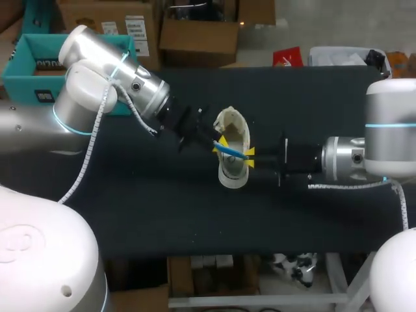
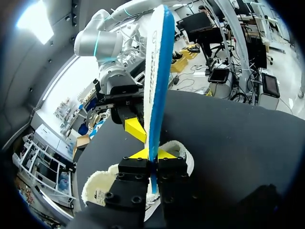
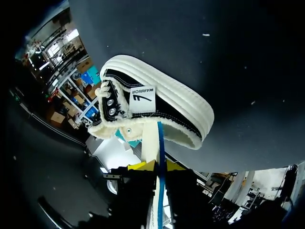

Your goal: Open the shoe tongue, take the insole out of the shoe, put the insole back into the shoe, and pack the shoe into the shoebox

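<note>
A cream and black shoe [image 1: 233, 153] lies mid-table, its opening facing up. Above it is the insole [image 1: 231, 151], white with a blue edge. My left gripper [image 1: 221, 143] is shut on one end of the insole. In the left wrist view the insole [image 2: 155, 76] rises straight out of the left gripper [image 2: 151, 155], with the shoe [image 2: 178, 149] below. My right gripper [image 1: 249, 156] comes from the opposite side. In the right wrist view its tips [image 3: 157, 166] are closing on both faces of the insole [image 3: 159, 140], with the shoe [image 3: 157, 107] just ahead. The teal shoebox [image 1: 26, 68] sits at the far left.
The dark table mat [image 1: 162, 208] stretches bare in front of the shoe and to its right. My left arm's big elbow [image 1: 91, 84] hangs over the shoebox's near corner.
</note>
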Robot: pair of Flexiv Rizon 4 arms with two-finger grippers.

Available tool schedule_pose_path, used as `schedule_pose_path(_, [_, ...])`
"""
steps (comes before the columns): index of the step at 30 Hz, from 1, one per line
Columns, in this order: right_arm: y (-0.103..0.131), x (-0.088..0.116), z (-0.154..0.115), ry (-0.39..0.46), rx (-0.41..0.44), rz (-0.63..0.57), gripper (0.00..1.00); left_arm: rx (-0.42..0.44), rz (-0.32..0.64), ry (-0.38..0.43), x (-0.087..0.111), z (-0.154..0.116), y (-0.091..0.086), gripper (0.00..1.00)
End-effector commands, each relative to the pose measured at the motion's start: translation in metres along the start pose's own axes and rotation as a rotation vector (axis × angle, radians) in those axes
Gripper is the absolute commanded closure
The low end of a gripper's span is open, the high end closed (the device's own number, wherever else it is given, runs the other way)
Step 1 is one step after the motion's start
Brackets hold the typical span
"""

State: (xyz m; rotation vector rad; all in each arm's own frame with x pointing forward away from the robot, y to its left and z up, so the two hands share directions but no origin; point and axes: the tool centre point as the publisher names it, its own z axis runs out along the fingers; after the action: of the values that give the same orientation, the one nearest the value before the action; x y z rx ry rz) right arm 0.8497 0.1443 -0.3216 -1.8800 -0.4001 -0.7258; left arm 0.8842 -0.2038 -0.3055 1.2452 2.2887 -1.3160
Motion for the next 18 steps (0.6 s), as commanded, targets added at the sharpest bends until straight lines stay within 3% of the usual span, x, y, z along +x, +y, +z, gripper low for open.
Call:
schedule_pose_path(1, [0.003,0.0,0.008,-0.001,-0.015,-0.005,0.87,0.008,0.0,0.017,-0.004,0.004,0.007,1.0])
schedule_pose_path(6, [0.004,0.001,0.01,0.004,-0.04,-0.024,0.86,0.009,0.001,0.037,-0.005,0.006,0.012,1.0])
schedule_pose_path(8, [0.004,0.002,0.012,0.002,-0.058,-0.036,0.92,0.01,0.001,0.045,-0.005,0.007,0.014,1.0])
schedule_pose_path(9, [0.003,0.002,0.013,0.0,-0.069,-0.042,1.0,0.01,0.0,0.048,-0.005,0.008,0.015,1.0])
schedule_pose_path(18, [0.017,0.004,0.027,-0.022,-0.112,-0.082,1.0,0.005,-0.012,0.073,-0.005,0.012,0.033,1.0])
